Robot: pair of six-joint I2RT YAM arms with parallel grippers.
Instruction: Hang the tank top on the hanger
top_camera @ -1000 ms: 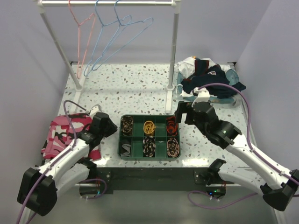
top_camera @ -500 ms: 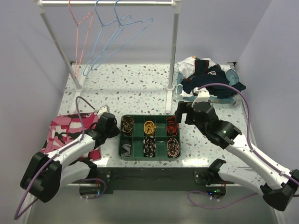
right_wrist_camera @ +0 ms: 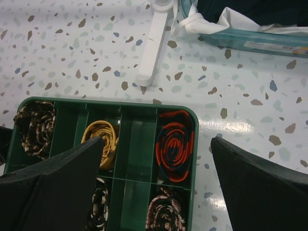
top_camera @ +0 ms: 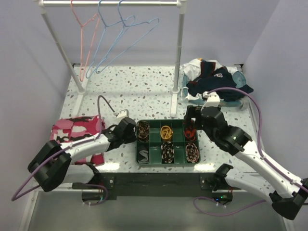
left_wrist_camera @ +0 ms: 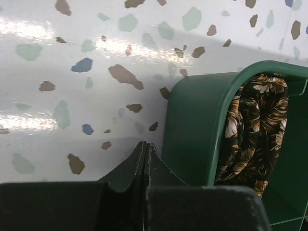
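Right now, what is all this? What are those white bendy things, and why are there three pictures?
Those are two robot arms bolted to a speckled table. Each ends in a two-finger pincher. One picture looks down from above. The other two come from small cameras on the arms' wrists.

On the table sit a green tray of rolled-up ties, a pink patterned cloth, and a pile of clothes with a dark blue top in it. Behind stands a rack with blue hangers and a pink hanger.

The left pincher is pinched shut right beside the tray. The right pincher hangs open above it. Neither holds anything.
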